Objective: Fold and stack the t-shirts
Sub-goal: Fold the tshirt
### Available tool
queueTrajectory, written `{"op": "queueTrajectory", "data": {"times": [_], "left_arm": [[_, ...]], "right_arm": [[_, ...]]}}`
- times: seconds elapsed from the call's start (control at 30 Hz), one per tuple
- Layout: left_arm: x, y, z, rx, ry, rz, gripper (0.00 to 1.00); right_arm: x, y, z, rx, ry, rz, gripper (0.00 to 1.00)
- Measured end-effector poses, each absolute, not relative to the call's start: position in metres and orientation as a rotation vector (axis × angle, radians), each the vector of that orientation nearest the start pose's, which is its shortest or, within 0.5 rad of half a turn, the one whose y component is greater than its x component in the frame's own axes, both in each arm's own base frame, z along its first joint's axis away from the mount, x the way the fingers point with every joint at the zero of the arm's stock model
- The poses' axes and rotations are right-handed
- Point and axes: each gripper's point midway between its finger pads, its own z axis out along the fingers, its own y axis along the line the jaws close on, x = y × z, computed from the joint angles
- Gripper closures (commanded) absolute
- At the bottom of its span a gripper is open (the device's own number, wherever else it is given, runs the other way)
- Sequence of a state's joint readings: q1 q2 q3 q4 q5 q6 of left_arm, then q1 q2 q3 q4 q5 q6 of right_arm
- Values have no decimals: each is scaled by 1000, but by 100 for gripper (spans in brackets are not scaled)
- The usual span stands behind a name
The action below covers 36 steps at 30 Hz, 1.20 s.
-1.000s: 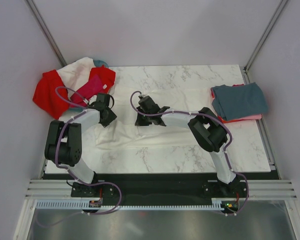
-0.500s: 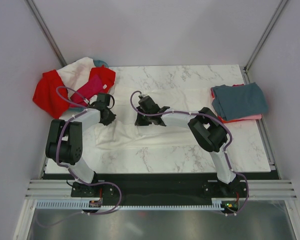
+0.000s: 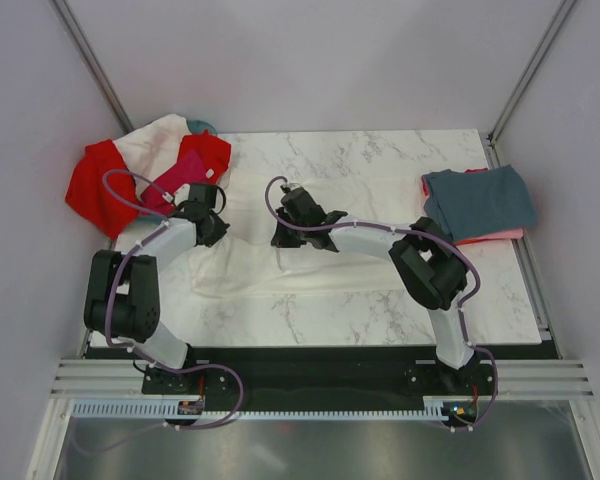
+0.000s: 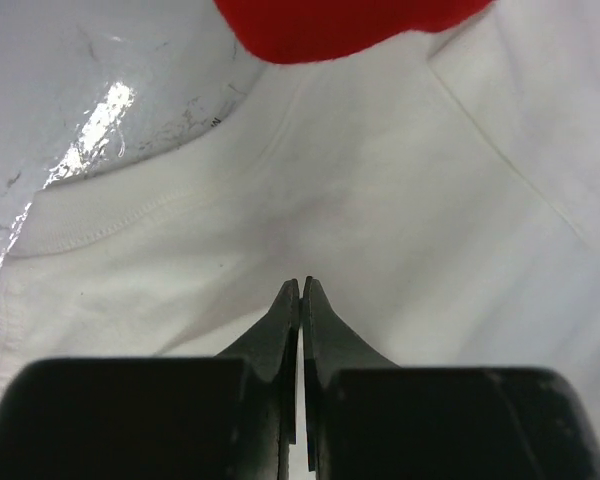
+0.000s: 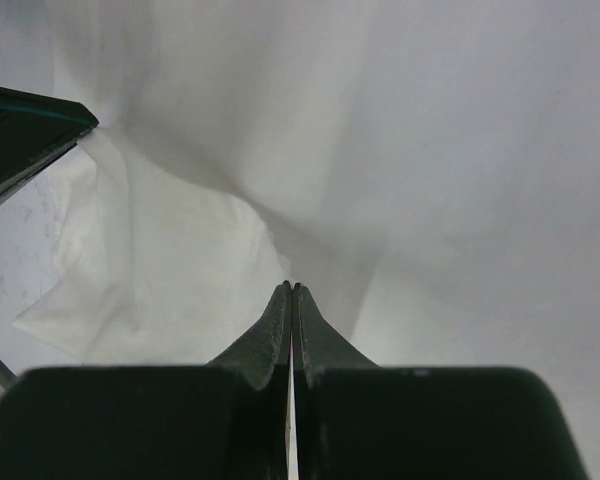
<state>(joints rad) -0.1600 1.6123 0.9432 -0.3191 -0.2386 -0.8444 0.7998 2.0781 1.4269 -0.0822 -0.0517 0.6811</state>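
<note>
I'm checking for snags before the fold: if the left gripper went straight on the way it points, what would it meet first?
The white t-shirt: the left gripper, tips shut, seems to touch it. The red t-shirt lies farther ahead.

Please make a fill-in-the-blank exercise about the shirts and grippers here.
1. The folded slate grey-blue t-shirt lies ____ the folded coral pink t-shirt.
2. The right gripper is ____ on the spread white t-shirt.
3. The crumpled red t-shirt lies at the marble table's far ____ corner.
Missing words: on; shut; left.
</note>
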Motion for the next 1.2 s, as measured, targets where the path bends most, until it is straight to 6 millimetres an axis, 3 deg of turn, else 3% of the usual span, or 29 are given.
{"op": "queueTrajectory", "data": {"times": [0.13,0.27,0.73,1.2], "left_arm": [[376,-48,65,-923,2294,-122,98],[376,-45,68,-926,2282,-106,98],[386,-43,75,-926,2275,-84,98],[408,-46,88,-895,2255,-95,98]], "right_arm": [[355,411,70,-162,2403,796,100],[359,408,76,-151,2386,799,100],[358,393,60,-113,2412,735,100],[365,389,67,-87,2389,739,100]]}}
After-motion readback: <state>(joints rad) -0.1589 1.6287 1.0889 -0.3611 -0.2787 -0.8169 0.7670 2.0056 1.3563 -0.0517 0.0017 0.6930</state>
